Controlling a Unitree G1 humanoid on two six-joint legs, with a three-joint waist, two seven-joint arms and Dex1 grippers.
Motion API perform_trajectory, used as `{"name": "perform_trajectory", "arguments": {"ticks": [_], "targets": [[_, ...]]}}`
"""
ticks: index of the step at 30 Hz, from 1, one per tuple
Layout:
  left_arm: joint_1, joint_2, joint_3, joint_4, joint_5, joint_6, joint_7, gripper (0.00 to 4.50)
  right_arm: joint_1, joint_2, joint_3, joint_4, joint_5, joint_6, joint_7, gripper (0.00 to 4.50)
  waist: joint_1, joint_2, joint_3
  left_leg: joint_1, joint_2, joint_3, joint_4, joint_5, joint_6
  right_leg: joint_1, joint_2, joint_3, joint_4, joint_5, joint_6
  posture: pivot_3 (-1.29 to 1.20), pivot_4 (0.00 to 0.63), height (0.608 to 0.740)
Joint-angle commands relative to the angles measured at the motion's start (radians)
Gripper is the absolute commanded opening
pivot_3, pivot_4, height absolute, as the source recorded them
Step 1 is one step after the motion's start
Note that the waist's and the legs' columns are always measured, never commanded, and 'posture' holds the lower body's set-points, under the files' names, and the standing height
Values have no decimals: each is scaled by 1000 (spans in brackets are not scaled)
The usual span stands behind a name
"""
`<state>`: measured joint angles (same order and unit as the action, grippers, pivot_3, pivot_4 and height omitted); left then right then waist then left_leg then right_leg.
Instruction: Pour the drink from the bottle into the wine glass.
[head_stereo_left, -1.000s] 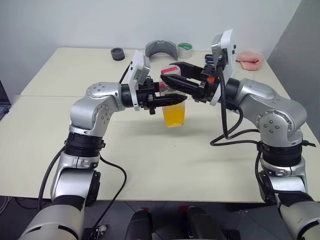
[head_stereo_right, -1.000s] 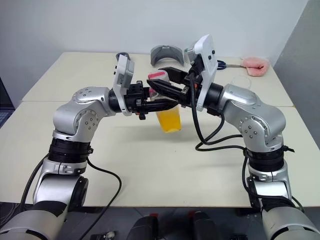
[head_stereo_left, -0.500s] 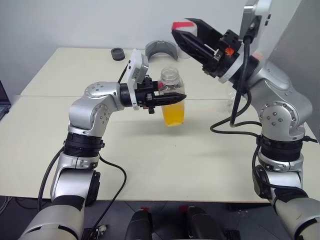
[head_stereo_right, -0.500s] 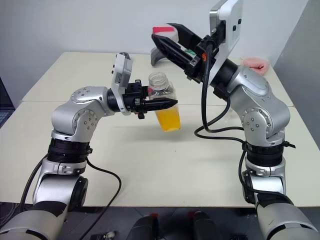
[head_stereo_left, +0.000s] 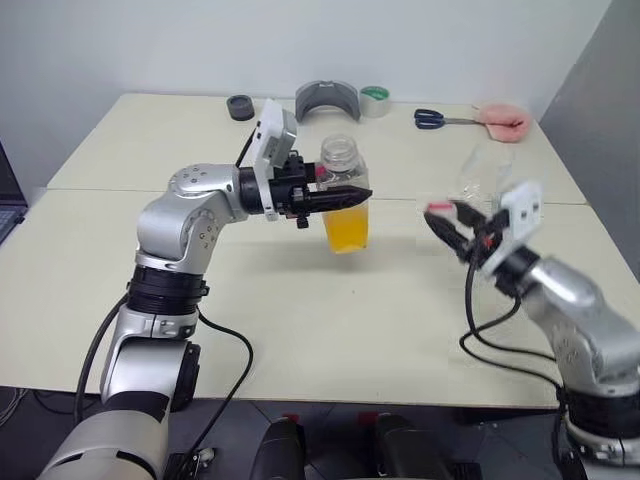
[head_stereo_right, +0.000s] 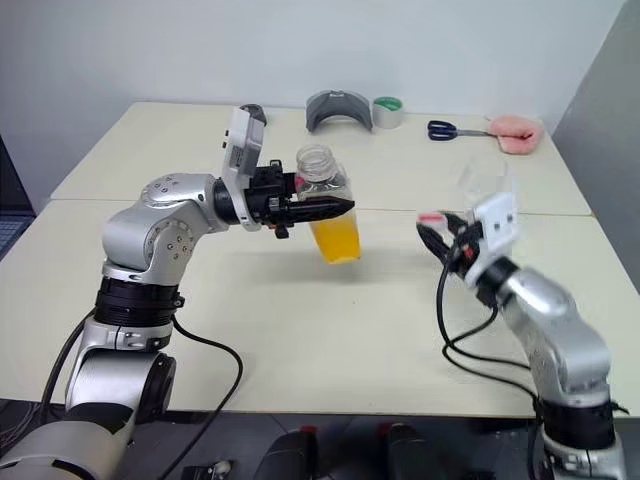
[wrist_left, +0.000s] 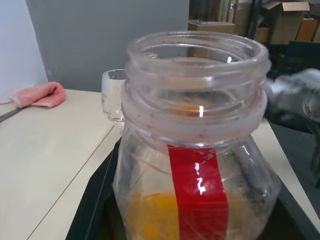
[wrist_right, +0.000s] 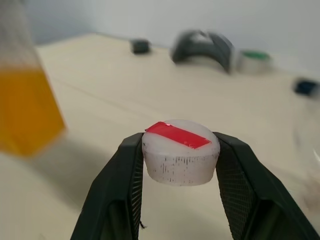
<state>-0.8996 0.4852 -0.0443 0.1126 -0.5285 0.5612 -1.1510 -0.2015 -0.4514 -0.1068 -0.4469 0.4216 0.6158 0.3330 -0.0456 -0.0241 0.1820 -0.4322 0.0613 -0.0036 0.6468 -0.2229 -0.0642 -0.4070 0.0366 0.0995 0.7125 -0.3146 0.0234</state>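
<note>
Behind our cream table (head_stereo_left: 300, 330) stands a plain pale wall, and along the far edge lie a grey curved piece (head_stereo_left: 326, 100), a tape roll (head_stereo_left: 374, 98), scissors (head_stereo_left: 440, 119), a pink cloth (head_stereo_left: 500, 119) and a small dark ring (head_stereo_left: 239, 106). We hold the bottle (head_stereo_left: 345, 195) above the table's middle with our left gripper (head_stereo_left: 338, 197), its fingers clamped around the middle of the bottle. It stands upright, long axis vertical, mouth open and facing up. The drink (head_stereo_left: 348, 226) fills only its lower half; the upper half is clear. Our right gripper (head_stereo_left: 448, 222) is moving fast to the right, well apart from the bottle, its fingers part closed on the white cap (wrist_right: 180, 151) with its red stripe. We see the glass (head_stereo_left: 484, 175) upright beyond that gripper, its bowl holding nothing.
</note>
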Motion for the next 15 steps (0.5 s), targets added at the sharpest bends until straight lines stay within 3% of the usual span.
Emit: {"name": "perform_trajectory", "arguments": {"ticks": [1,3,11,15], "targets": [[-32,-6,14,-16,-10,-21,-10,1974,36,65,33,13,-71,-26,-92,1823,-8,0,0,0,0,0,0,0,0,0,0,0,1,0,0,0,150,740],[-34,-7,13,-16,-11,-20,-11,1974,51,105,33,40,-90,-32,-119,1823,-11,0,0,1,0,0,0,1,0,0,1,0,2,0,0,0,150,740],[-34,-5,16,-20,-10,-15,-15,1974,78,140,-2,72,-131,-39,-156,4486,-8,0,0,0,0,-1,0,1,-1,0,1,0,1,0,0,0,150,740],[-26,-5,18,-25,-10,-16,-13,1974,61,112,-19,17,-85,-5,-105,4486,-8,0,0,0,0,-1,0,1,-1,0,1,0,1,0,0,0,150,740]]}}
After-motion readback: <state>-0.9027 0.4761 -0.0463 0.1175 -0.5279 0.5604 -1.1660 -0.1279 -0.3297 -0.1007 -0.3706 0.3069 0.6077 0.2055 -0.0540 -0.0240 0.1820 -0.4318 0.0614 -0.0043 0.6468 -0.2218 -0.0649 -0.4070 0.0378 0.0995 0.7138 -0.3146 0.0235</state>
